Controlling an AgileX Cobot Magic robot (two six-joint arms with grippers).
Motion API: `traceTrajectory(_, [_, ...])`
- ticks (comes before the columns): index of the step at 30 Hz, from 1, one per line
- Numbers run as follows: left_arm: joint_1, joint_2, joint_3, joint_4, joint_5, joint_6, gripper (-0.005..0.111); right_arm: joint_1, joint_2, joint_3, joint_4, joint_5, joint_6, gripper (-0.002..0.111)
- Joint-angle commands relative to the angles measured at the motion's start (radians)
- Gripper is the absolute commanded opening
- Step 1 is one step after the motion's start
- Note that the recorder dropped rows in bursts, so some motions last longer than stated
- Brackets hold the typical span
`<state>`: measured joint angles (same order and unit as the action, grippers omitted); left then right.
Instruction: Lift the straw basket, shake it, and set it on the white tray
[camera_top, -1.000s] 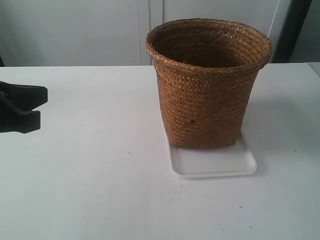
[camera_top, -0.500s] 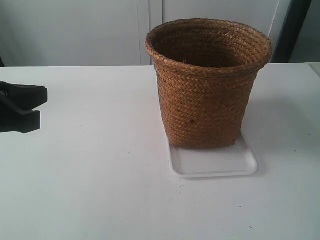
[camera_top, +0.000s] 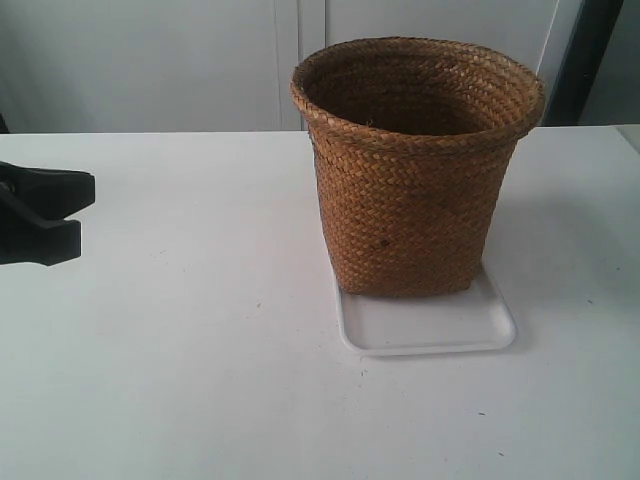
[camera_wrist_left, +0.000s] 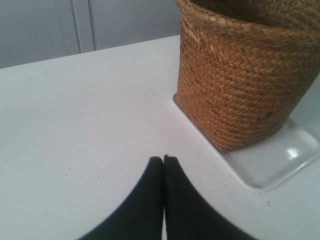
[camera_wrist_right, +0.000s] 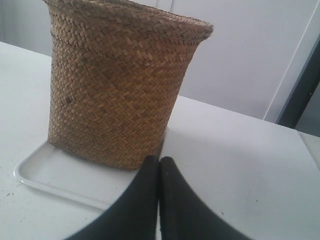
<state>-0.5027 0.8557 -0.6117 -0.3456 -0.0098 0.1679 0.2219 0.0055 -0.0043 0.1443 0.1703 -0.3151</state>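
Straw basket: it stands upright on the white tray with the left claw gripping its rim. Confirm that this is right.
Not quite. The straw basket does stand upright on the white tray, but the left claw grips nothing. The left wrist view shows it shut over the bare table, apart from the basket and below its rim.

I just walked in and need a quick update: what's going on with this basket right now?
Nothing is being handled at this moment. The straw basket stands upright on the white tray, which lies on the white table. The tray's near strip shows bare in the exterior view. The left gripper and the right gripper are both shut and empty, each pointing toward the basket from its own side, and neither holds it.
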Motion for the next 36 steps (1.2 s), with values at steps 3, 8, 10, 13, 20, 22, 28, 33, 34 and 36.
traceTrajectory(3, [0.087, -0.108, 0.006, -0.006, 0.189, -0.007, 0.000, 0.007, -0.005, 0.004, -0.006, 0.001, 0.004, 0.000])
traceTrajectory(8, [0.228, -0.272, 0.013, 0.093, 0.501, -0.007, 0.000, 0.007, -0.005, 0.004, -0.006, 0.001, 0.004, 0.000])
traceTrajectory(10, [0.263, -0.330, 0.042, 0.147, 0.460, -0.007, 0.000, 0.007, -0.005, 0.004, -0.006, 0.001, 0.004, 0.000])
traceTrajectory(13, [0.311, -0.410, 0.129, 0.191, 0.285, -0.007, 0.000, 0.007, -0.005, 0.004, -0.006, 0.001, 0.004, 0.000])
traceTrajectory(20, [0.392, -0.530, 0.312, 0.410, 0.077, -0.007, 0.000, 0.007, -0.005, 0.004, -0.006, 0.001, 0.004, 0.000])
traceTrajectory(22, [0.408, -0.571, 0.352, 0.416, 0.077, -0.007, 0.000, 0.007, -0.005, 0.004, -0.006, 0.001, 0.004, 0.000])
traceTrajectory(28, [0.446, -0.715, 0.494, 0.429, 0.041, -0.007, 0.000, 0.007, -0.005, 0.004, -0.006, 0.001, 0.004, 0.000])
traceTrajectory(33, [0.451, -0.771, 0.576, 0.403, 0.026, -0.007, 0.000, 0.007, -0.005, 0.004, -0.006, 0.001, 0.004, 0.000])
traceTrajectory(34, [0.451, -0.781, 0.593, 0.388, 0.028, -0.007, 0.000, 0.007, -0.005, 0.004, -0.006, 0.001, 0.004, 0.000])
traceTrajectory(36, [0.451, -0.807, 0.612, 0.366, 0.028, -0.007, 0.000, 0.007, -0.005, 0.004, -0.006, 0.001, 0.004, 0.000])
